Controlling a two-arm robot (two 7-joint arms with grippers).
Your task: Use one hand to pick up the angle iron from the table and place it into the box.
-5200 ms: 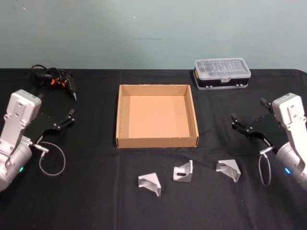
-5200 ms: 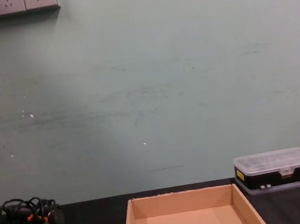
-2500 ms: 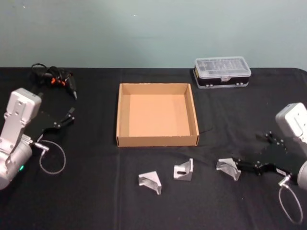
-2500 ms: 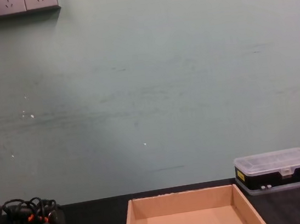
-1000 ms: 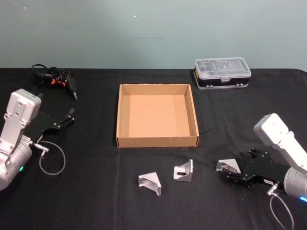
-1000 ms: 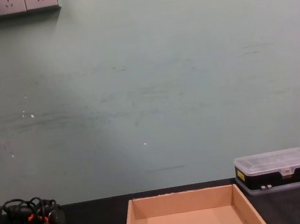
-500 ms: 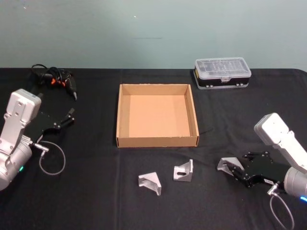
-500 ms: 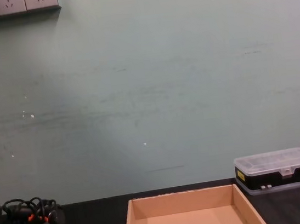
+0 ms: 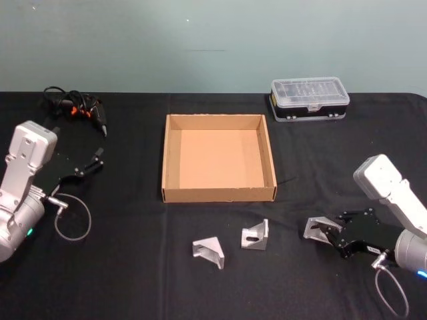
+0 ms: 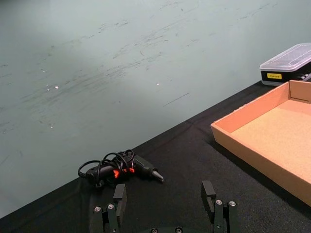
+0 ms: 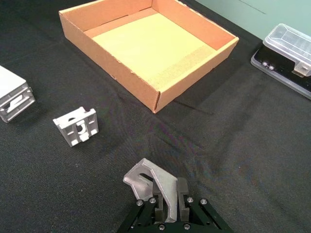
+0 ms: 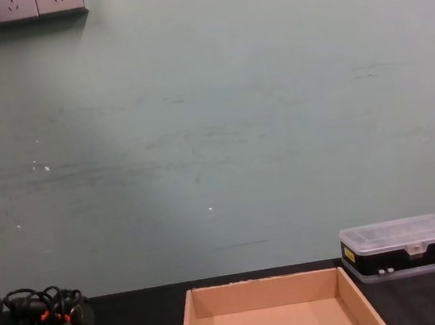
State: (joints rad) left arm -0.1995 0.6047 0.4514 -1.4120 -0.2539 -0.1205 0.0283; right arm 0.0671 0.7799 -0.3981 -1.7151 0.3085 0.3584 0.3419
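Three metal brackets along the front of the bench [image 9: 133, 287].

- Rightmost bracket [image 9: 315, 227]: pinched between the fingers of the right claw [image 9: 328, 233], low at the front right of the bench. Whether it touches the surface cannot be told.
- Middle bracket [image 9: 255, 236] and left bracket [image 9: 207, 252]: lying loose, just in front of the box.
- Cardboard box [image 9: 219, 195]: mid-bench, open side up.
- Left claw [image 9: 90, 165]: fingers spread, near the left edge.
- Plastic case [image 9: 309, 100]: back edge, towards the right.
- Corded tool [image 9: 79, 110]: back left corner.
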